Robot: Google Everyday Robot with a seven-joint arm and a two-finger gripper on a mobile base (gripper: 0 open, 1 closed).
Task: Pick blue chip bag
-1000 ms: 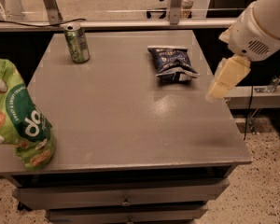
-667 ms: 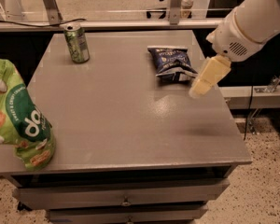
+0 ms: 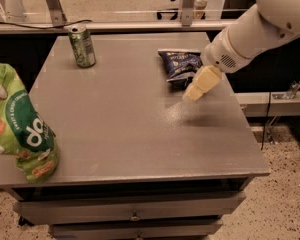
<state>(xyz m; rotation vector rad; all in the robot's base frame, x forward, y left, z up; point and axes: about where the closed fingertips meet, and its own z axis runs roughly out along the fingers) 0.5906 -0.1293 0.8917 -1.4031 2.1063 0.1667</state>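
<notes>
The claw [image 3: 197, 86] has swung in from the right edge of the tabletop [image 3: 115, 129] and now hangs low over it. I cannot tell whether it is wide or narrow, and it holds nothing. By my reading the approach is nearly done, with the grasp and lift still to come. The green popcorn bag [image 3: 22, 129] sits at the near left corner. Farther in, the blue chip bag [image 3: 179, 64] lies flat just behind and left of the claw — contact unclear — and the soda can [image 3: 82, 46] stands far left.
</notes>
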